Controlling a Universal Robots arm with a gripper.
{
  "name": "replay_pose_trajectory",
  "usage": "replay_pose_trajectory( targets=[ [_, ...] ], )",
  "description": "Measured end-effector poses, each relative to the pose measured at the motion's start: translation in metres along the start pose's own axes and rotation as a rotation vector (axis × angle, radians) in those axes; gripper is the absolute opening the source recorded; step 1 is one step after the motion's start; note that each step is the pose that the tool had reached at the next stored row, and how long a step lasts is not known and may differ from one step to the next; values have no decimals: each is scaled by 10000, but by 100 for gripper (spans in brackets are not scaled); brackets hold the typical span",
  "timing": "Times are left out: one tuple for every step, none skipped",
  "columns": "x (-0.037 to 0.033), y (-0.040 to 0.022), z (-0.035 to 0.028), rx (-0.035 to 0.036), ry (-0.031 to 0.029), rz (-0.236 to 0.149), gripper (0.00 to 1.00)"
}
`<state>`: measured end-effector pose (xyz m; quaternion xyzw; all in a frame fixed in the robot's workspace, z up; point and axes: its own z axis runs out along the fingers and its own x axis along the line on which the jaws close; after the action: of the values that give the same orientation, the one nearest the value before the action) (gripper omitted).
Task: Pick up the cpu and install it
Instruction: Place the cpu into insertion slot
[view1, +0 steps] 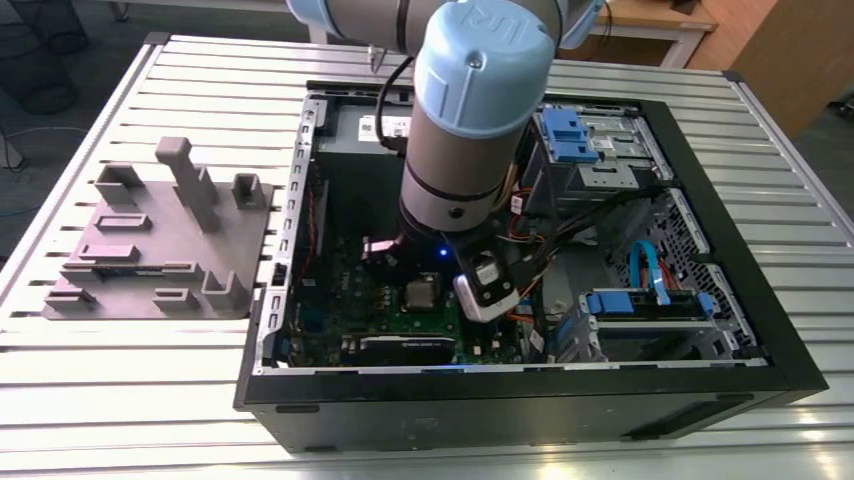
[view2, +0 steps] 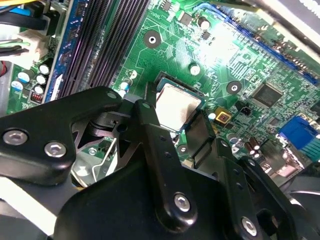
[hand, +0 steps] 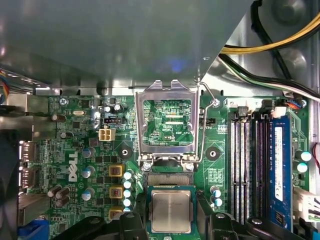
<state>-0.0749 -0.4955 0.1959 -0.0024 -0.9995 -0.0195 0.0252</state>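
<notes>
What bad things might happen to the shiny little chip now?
1. The cpu lies at the socket with the gripper close around it. If it sits crooked, pressing might hurt both.
2. The open metal lid stands right beside it, so a bump could knock the lid.
3. Cables hang near the arm inside the case and might snag.

In the second wrist view, the gripper (view2: 172, 131) body covers one edge of the cpu (view2: 177, 102). In the exterior view, the arm (view1: 461, 130) conceals part of the motherboard (view1: 334, 292).
</notes>
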Motion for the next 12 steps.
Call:
replay_pose_trajectory(
  targets=[
    [2, 0, 5, -1, 1, 0, 47],
    [4, 1, 10, -3, 1, 1, 47],
    [5, 3, 12, -3, 0, 1, 47],
    [6, 5, 15, -5, 0, 0, 47],
    [6, 9, 18, -6, 0, 0, 47],
    [6, 12, 21, -6, 0, 0, 47],
    [6, 15, 24, -7, 0, -1, 47],
    [6, 17, 27, -6, 0, -1, 47],
    [6, 17, 32, -7, 0, -1, 47],
    [7, 18, 40, -6, 1, 0, 47],
    [7, 17, 47, -8, 0, -1, 47],
    [7, 17, 54, -10, 0, 0, 47]
  ],
)
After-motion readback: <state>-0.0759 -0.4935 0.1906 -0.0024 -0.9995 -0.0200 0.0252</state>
